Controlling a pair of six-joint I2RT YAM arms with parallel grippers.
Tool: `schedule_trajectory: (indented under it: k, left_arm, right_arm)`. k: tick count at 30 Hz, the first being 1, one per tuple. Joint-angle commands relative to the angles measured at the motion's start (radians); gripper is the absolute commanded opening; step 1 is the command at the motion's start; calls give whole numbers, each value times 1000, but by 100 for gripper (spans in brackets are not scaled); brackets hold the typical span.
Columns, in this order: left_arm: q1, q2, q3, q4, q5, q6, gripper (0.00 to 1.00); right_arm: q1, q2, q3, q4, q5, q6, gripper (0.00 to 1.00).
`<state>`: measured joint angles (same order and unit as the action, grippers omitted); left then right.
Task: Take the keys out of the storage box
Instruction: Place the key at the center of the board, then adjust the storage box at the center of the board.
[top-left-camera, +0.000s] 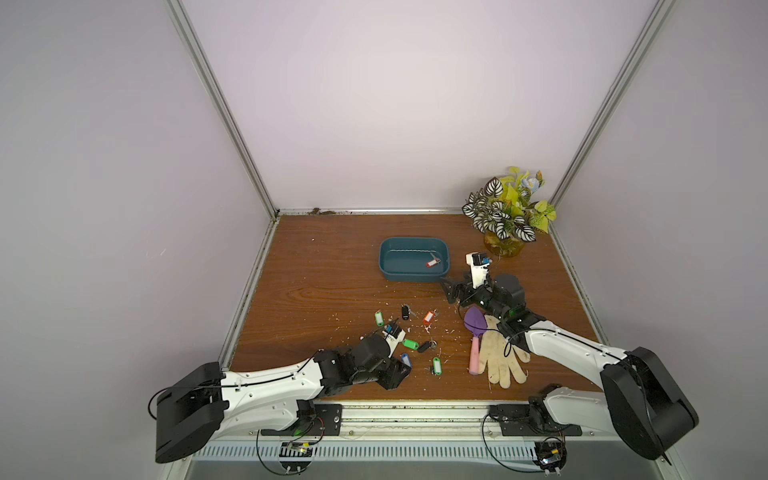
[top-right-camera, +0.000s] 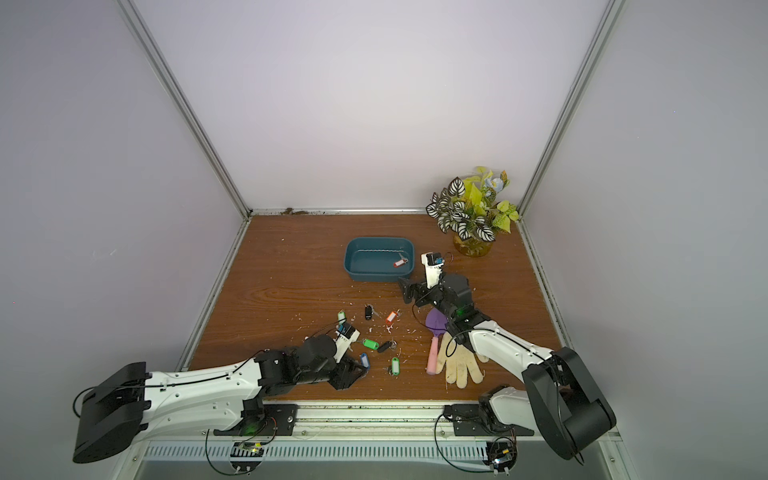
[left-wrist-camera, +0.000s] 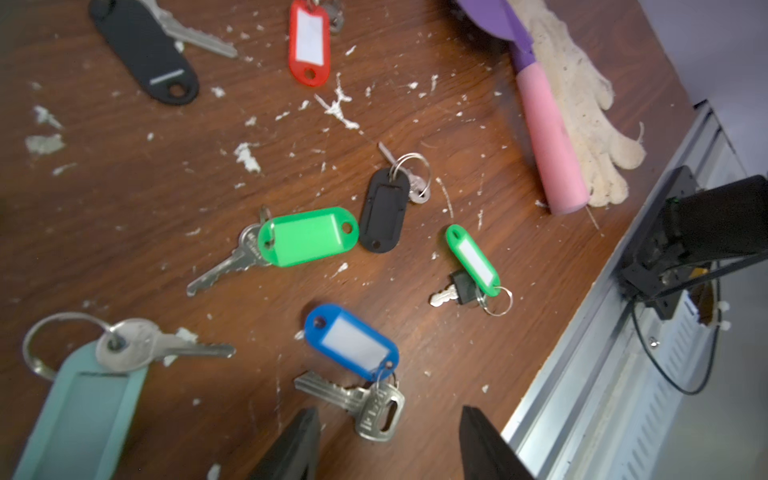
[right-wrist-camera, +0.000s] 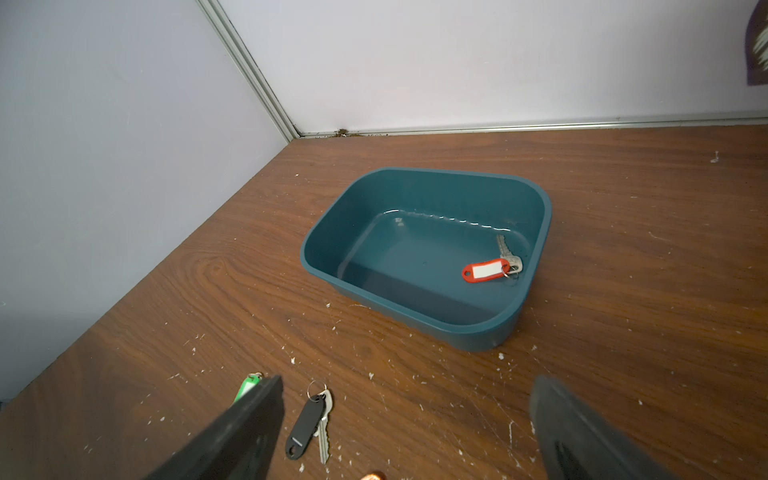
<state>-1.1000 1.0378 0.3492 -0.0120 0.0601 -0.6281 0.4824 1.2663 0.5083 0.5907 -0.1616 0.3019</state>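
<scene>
The dark teal storage box (top-left-camera: 390, 249) (top-right-camera: 355, 253) stands mid-table, and in both top views a single red-tagged key (top-left-camera: 432, 263) (top-right-camera: 400, 263) (right-wrist-camera: 486, 270) lies in its right end. Several other keys lie on the wood in front, among them a blue-tagged one (top-left-camera: 405, 360) (left-wrist-camera: 351, 340) and a bright green one (left-wrist-camera: 307, 237). My left gripper (left-wrist-camera: 390, 440) (top-left-camera: 402, 374) is open just above the blue tag's key (left-wrist-camera: 378, 411), holding nothing. The right gripper (right-wrist-camera: 409, 415) (top-left-camera: 451, 291) is open and empty, short of the box's near right corner.
A purple-and-pink trowel (top-left-camera: 475, 332) rests beside a cream glove (top-left-camera: 500, 357) under my right forearm. An amber plant pot (top-left-camera: 504, 245) stands at the back right. White crumbs litter the wood. The metal front rail (left-wrist-camera: 582, 374) runs close to my left gripper.
</scene>
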Motion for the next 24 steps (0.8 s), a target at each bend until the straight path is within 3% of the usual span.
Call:
schedule_trajectory:
  k: [1,3,5,8,13,15,20,24]
  left_arm:
    - [-8,-30,78,-77,-118,29,77]
    - [3,-50,136,-95,-222,69,90]
    - [72,-73,194,-61,-260,131,100]
    - [233,-86,238,63,-207,187,100]
    - [564,22,289,280,-3,103,100]
    - [650,107,324,329,70,62,100]
    - [744,365,468,334,182,43,100]
    - [834,534,532,418,383,-6,100]
  right_arm:
    - [4,20,24,38,14,-15,99]
    - [7,38,49,16,8,-19,99]
    - [19,56,82,-15,30,-25,99]
    - [39,105,157,-95,80,-34,99]
    - [72,244,346,-269,119,-62,99]
    - [80,302,430,-342,140,-72,99]
    - [85,454,636,-510,191,-111,97]
    - [85,580,801,-623,158,-172,93]
